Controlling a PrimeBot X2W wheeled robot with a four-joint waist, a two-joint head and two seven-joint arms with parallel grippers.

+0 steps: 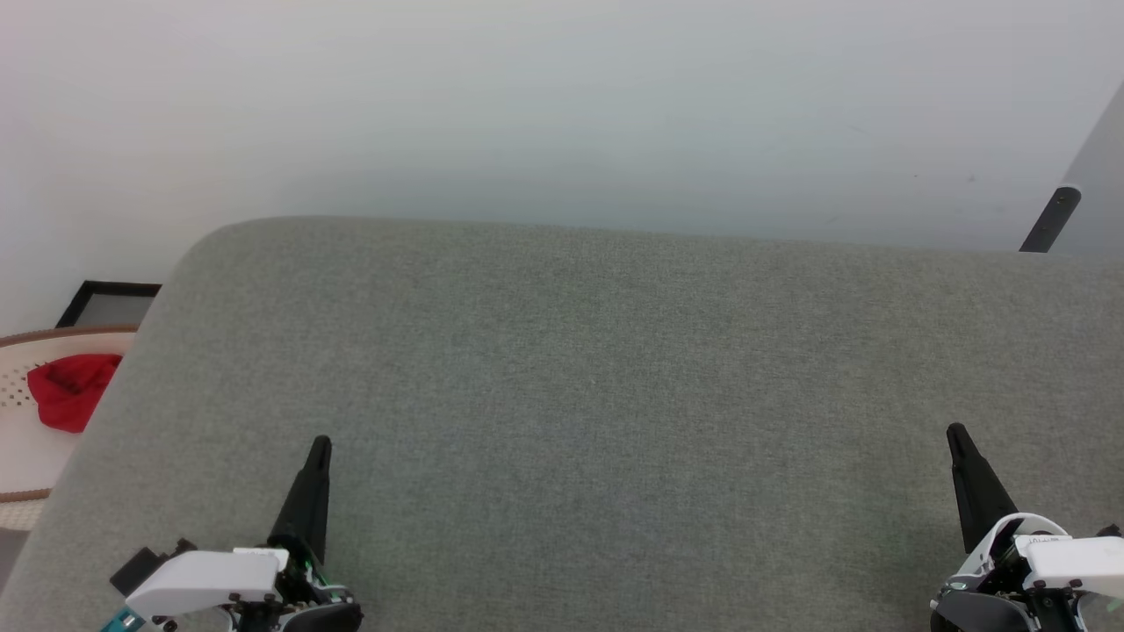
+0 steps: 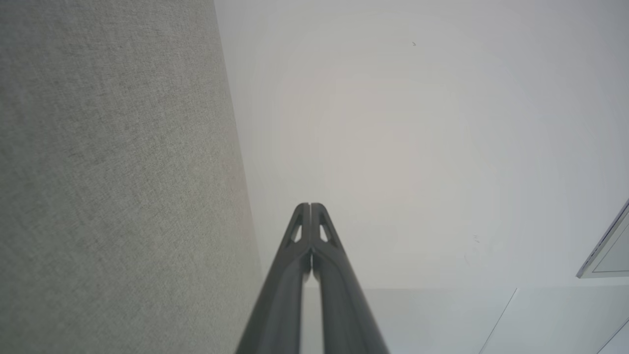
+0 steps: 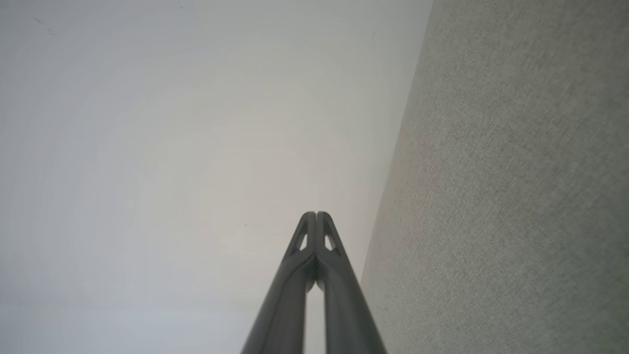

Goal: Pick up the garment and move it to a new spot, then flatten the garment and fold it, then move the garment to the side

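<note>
A crumpled red cloth (image 1: pixel 70 389) lies in a pale woven basket (image 1: pixel 26 347) at the far left, beyond the edge of the grey fabric surface (image 1: pixel 571 377). It shows no stripes or lettering, so I cannot tell whether it is the garment. My left gripper (image 1: pixel 320 443) hovers over the near left of the grey surface, shut with nothing in it, well right of the red cloth. At the near right my right gripper (image 1: pixel 955 432) is also shut and empty. Each wrist view shows closed fingertips: left gripper (image 2: pixel 310 205), right gripper (image 3: pixel 317 214).
A dark-framed panel (image 1: pixel 105 303) leans behind the basket. A pale wall lies past the grey surface's rounded far edge. A dark bar (image 1: pixel 1049 219) stands at the far right. The grey surface (image 2: pixel 108 177) runs beside each gripper (image 3: pixel 516 187).
</note>
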